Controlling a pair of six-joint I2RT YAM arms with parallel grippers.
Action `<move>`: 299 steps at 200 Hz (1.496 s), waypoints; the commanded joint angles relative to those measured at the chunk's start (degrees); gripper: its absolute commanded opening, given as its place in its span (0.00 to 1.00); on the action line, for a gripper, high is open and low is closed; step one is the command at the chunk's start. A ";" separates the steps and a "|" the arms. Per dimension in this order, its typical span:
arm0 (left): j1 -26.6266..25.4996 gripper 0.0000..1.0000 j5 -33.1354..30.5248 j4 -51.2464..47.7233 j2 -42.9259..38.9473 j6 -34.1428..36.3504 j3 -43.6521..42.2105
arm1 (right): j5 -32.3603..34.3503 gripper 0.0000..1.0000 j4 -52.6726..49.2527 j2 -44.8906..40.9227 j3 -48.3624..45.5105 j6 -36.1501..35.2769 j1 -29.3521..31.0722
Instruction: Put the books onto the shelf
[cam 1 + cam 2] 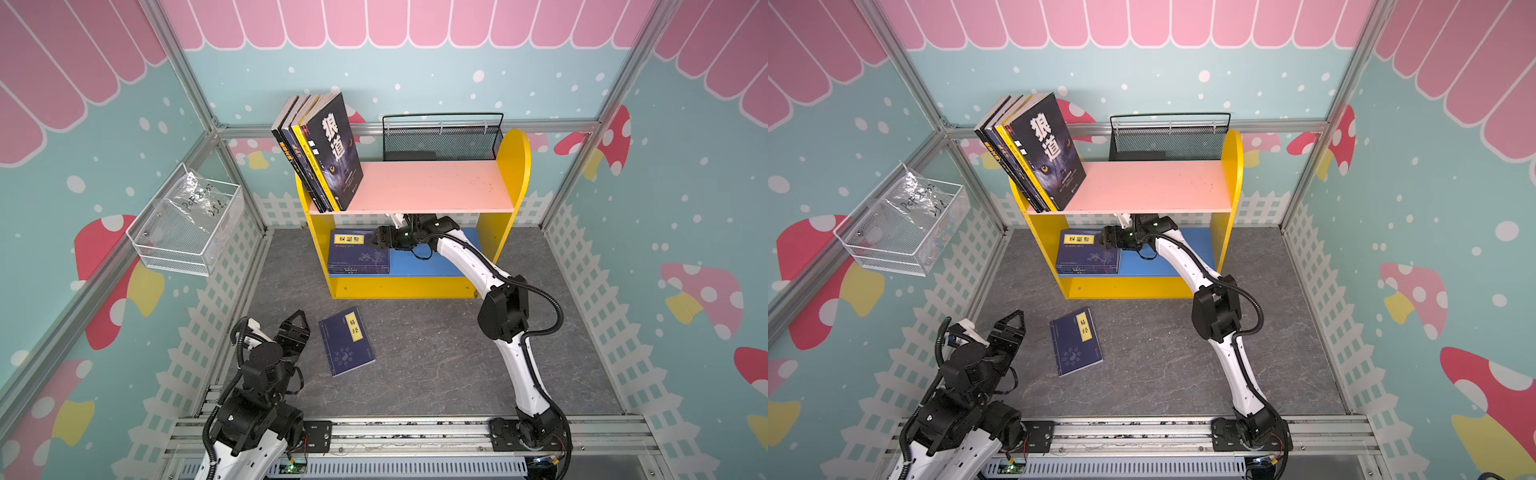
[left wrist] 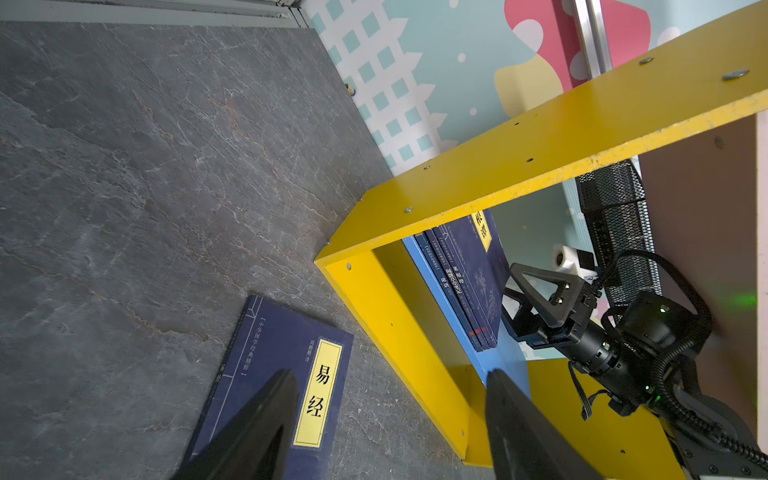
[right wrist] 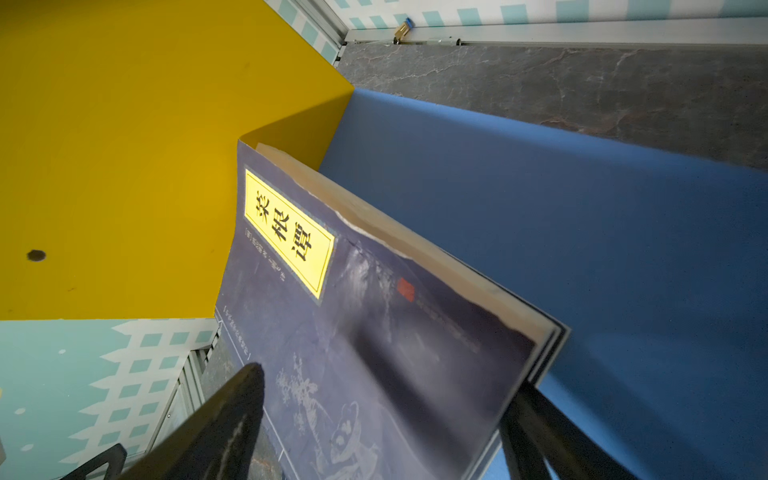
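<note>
The shelf (image 1: 515, 166) (image 1: 1229, 166) stands at the back with a pink upper board and a blue lower board. Several books (image 1: 324, 153) (image 1: 1038, 149) lean upright at the upper board's left end. A flat stack of navy books (image 1: 357, 253) (image 3: 374, 311) lies on the blue board. My right gripper (image 1: 376, 239) (image 3: 386, 382) reaches into the lower tier, open, its fingers wide apart at the stack's right end. One navy book (image 1: 347, 341) (image 2: 282, 374) lies flat on the floor. My left gripper (image 1: 297, 322) (image 2: 390, 395) hovers just left of it, open and empty.
A black wire mesh basket (image 1: 440, 137) sits behind the shelf. A white wire basket (image 1: 187, 224) holding a plastic bag hangs on the left wall. Grey slate floor (image 1: 415, 353) spreads in front of the shelf, bounded by a metal rail (image 1: 395, 432) at the arm bases.
</note>
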 commanded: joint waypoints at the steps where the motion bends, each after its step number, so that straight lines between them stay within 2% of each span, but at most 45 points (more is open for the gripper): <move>1: -0.15 0.73 0.36 0.51 -0.03 -0.87 -0.79 | 11.24 0.88 -3.35 -4.33 0.76 -2.14 0.90; 30: -0.20 0.73 0.45 0.51 -0.36 -0.83 -0.99 | 14.72 0.89 -3.28 -5.96 0.75 -2.91 1.32; 89: -0.14 0.73 0.60 -0.18 0.55 0.82 0.01 | 17.33 0.89 -3.22 -10.60 0.38 -4.81 3.08; 110: -0.21 0.74 1.67 -1.25 1.75 2.15 0.61 | 17.99 0.89 -2.51 -14.25 -2.34 -5.23 4.34; 128: -0.17 0.75 4.22 -2.91 4.04 3.56 1.32 | 19.15 0.90 1.13 -20.02 -11.06 -4.34 5.71; 167: -0.14 0.76 10.84 -5.40 11.50 7.07 1.83 | 18.57 0.93 21.92 -39.97 -44.90 3.47 8.29; 172: -0.01 0.84 11.79 -5.54 12.51 7.59 1.83 | 18.66 0.93 23.43 -41.86 -48.17 4.28 8.70; 189: 0.03 0.98 14.22 -6.23 15.23 9.38 1.90 | 20.70 0.93 25.27 -46.69 -55.85 5.38 11.22; 212: 0.03 0.99 14.58 -7.59 16.56 10.84 1.26 | 22.88 0.92 26.07 -50.94 -63.30 6.93 16.06; 251: 0.03 1.00 16.27 -7.81 17.59 9.93 -1.96 | 25.10 0.87 32.73 -51.47 -76.01 13.20 22.21; 299: 0.03 1.00 19.36 -5.49 22.79 10.68 -4.97 | 22.92 0.86 36.85 -40.20 -74.67 10.71 24.45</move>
